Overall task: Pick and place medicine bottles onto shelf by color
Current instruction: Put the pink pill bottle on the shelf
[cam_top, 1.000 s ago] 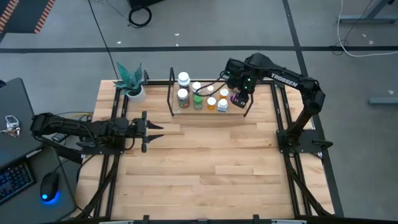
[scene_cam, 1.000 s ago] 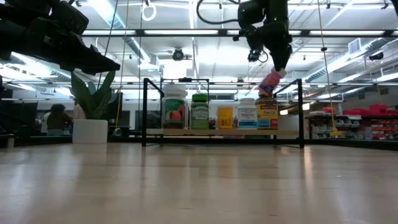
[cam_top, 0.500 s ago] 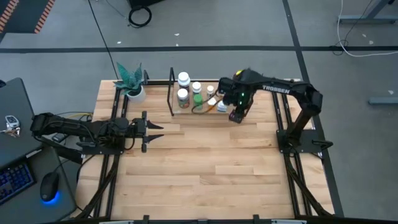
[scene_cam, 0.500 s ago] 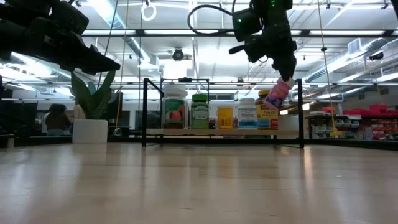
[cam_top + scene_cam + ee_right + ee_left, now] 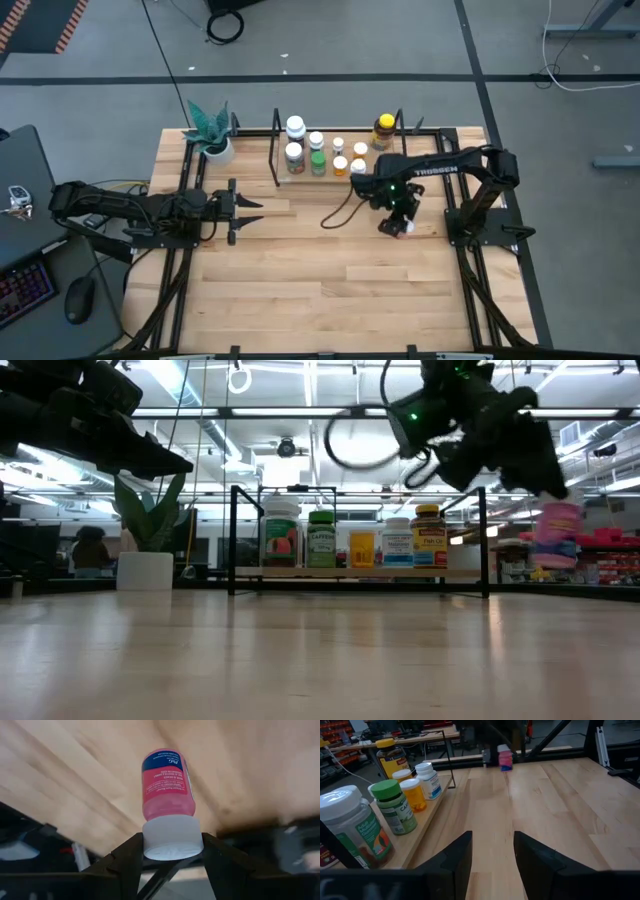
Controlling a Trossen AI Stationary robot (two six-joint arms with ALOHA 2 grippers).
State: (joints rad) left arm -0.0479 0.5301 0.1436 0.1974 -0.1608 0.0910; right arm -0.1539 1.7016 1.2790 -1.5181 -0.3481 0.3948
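Note:
A pink bottle [image 5: 167, 785] with a blue-bottomed label and a white cap hangs from my right gripper [image 5: 399, 224], which is shut on it in front of the shelf's right end. The low view shows the bottle [image 5: 556, 535] above the wood. The shelf [image 5: 300, 177], a black rod rack at the table's far middle, holds several bottles standing on its base: white ones [image 5: 295, 128], a green one [image 5: 318, 160], small orange ones [image 5: 340, 165] and an amber one with a yellow cap [image 5: 384, 128]. My left gripper [image 5: 258, 212] waits open at the table's left. My right gripper pinches the pink bottle's white cap [image 5: 172, 839] between its two fingers [image 5: 131, 857], one on each side of the cap. The fingers slant down from above. The bottle hangs below them with its bottom down, lifted clear of the table.
A white pot with a green plant [image 5: 214, 146] stands at the far left corner. Black rails [image 5: 184, 200] run along the table's sides, and the right arm's base [image 5: 480, 228] stands at the right edge. Bare wood [image 5: 320, 290] fills the near half.
My right gripper has swung away from the shelf's right end toward the table's near edge and a little right, sinking and tipping. The pink bottle has travelled with it, still held by its cap. The amber bottle on the shelf now shows.

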